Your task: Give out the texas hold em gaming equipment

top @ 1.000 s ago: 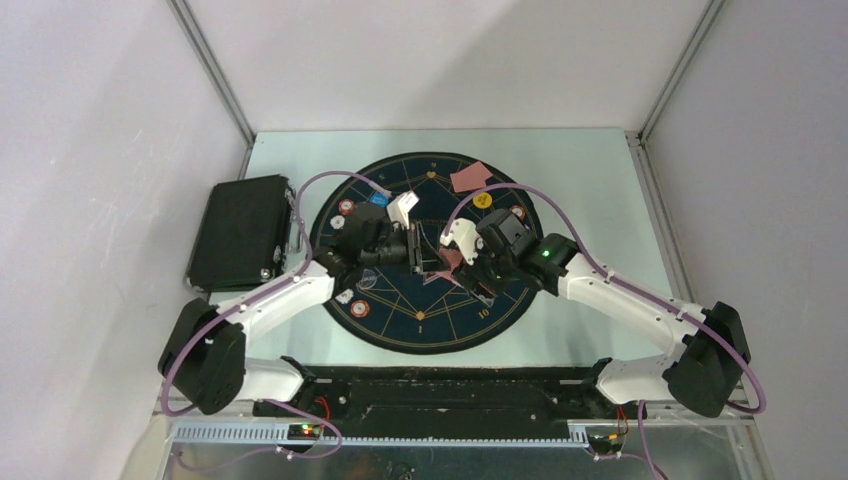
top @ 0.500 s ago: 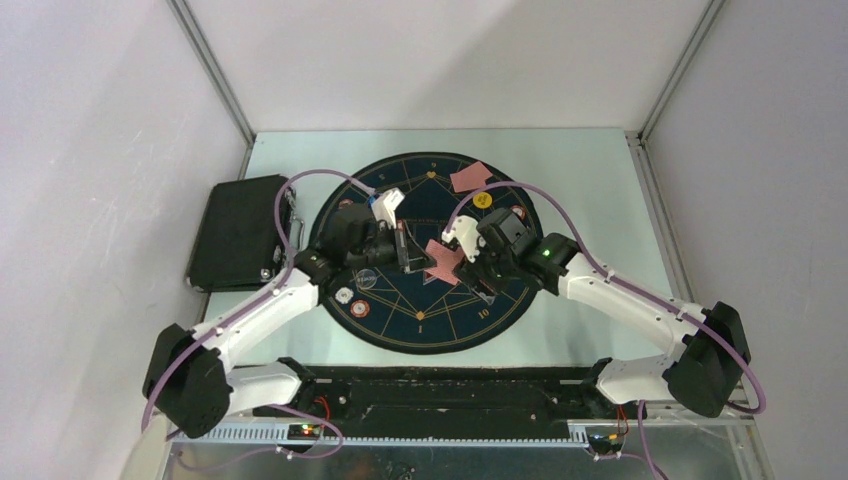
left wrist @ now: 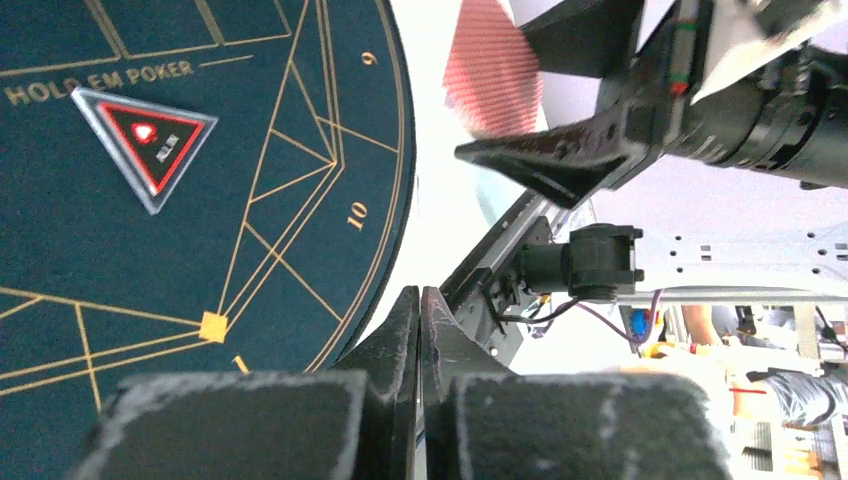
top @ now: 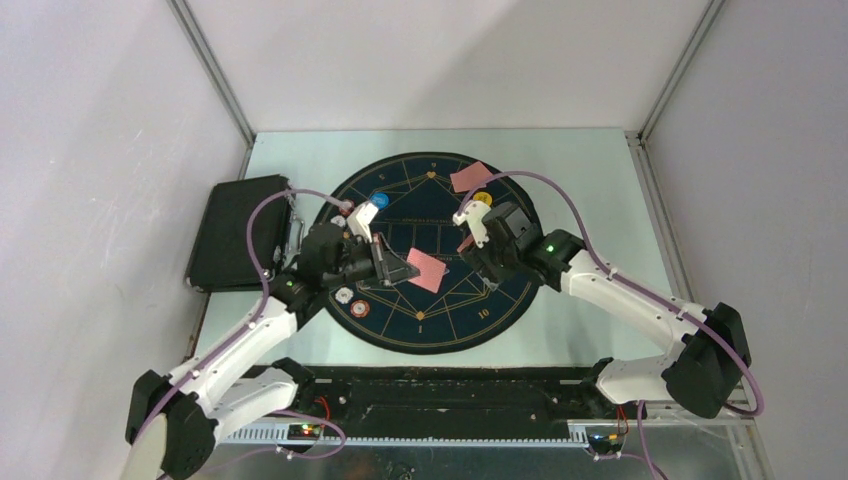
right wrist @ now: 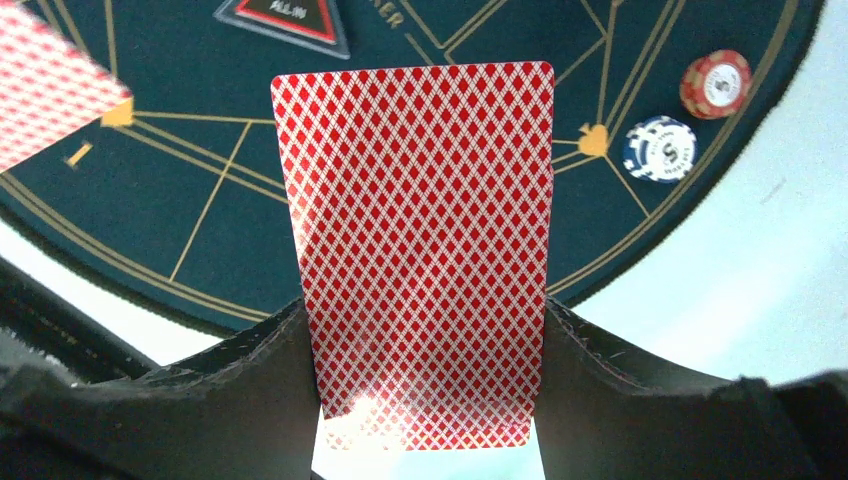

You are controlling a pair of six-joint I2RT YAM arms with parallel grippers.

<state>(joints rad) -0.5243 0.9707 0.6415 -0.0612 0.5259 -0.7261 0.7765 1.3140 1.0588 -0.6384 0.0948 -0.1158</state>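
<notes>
My left gripper (top: 405, 270) is shut on the edge of a pink-backed playing card (top: 428, 270), held out over the dark mat (top: 440, 320). In the left wrist view the left gripper (left wrist: 420, 296) shows its jaws pressed together with only a thin pale edge between them. The right gripper (right wrist: 422, 310) grips a red-patterned playing card (right wrist: 420, 230) by its two long sides; from above the right gripper (top: 479, 264) hangs just right of the left one. A red triangular token (left wrist: 145, 140) lies on the mat. Another card (top: 470, 177) lies at the mat's far edge.
A blue chip (top: 378, 199) and a yellow chip (top: 482, 198) sit on the mat's far part, more chips (top: 344, 295) at its left edge, and two chips (right wrist: 690, 115) near the right gripper. A black case (top: 240, 230) lies left of the mat.
The left gripper shut on one card at the right gripper's fingers and drew it back toward the left. The right gripper shifted slightly away, still holding its card.
</notes>
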